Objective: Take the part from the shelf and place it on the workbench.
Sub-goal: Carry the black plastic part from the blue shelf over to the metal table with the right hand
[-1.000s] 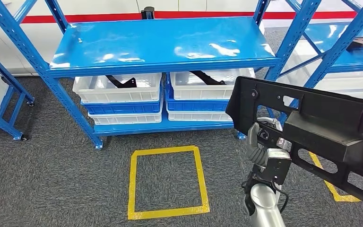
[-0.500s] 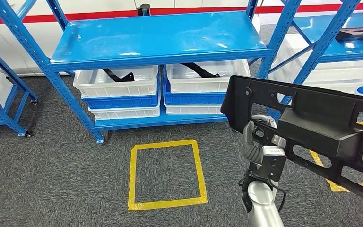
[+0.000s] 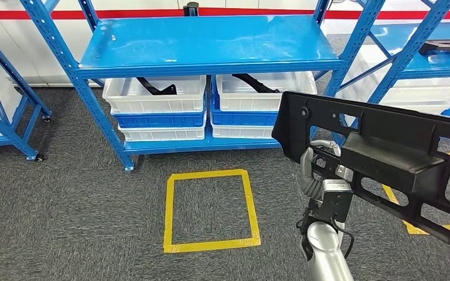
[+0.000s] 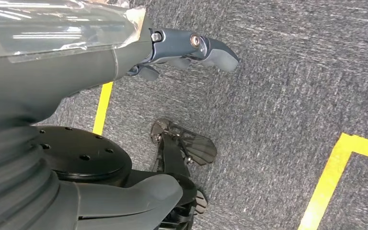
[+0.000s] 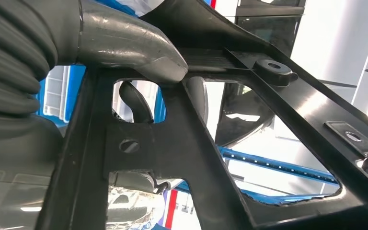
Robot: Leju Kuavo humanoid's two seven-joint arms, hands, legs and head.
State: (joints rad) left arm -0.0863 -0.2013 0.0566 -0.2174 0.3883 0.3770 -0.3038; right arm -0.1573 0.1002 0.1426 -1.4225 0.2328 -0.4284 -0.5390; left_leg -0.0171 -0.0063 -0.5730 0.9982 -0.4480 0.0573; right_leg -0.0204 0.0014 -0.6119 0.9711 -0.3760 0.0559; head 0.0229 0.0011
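A large black plastic part (image 3: 387,158) with cut-out windows hangs in the air at the right of the head view, slanting down to the right. My right hand (image 3: 316,175) grips its left end from below, and the silver forearm rises from the bottom edge. In the right wrist view the grey thumb (image 5: 139,52) presses on a bar of the part (image 5: 211,158) while dark fingers curl through an opening. My left hand (image 4: 100,67) hangs over the grey carpet, its fingers (image 4: 191,45) spread apart and holding nothing.
A blue shelf (image 3: 211,44) stands ahead; its lower level carries white bins (image 3: 155,96) with black parts inside. A second blue shelf (image 3: 422,52) at the right holds another black part (image 3: 448,47). A yellow taped square (image 3: 211,208) marks the carpet.
The whole picture has shifted, so the camera has moved; the shelf now sits slightly further right. My right hand still holds the black part in the same way.
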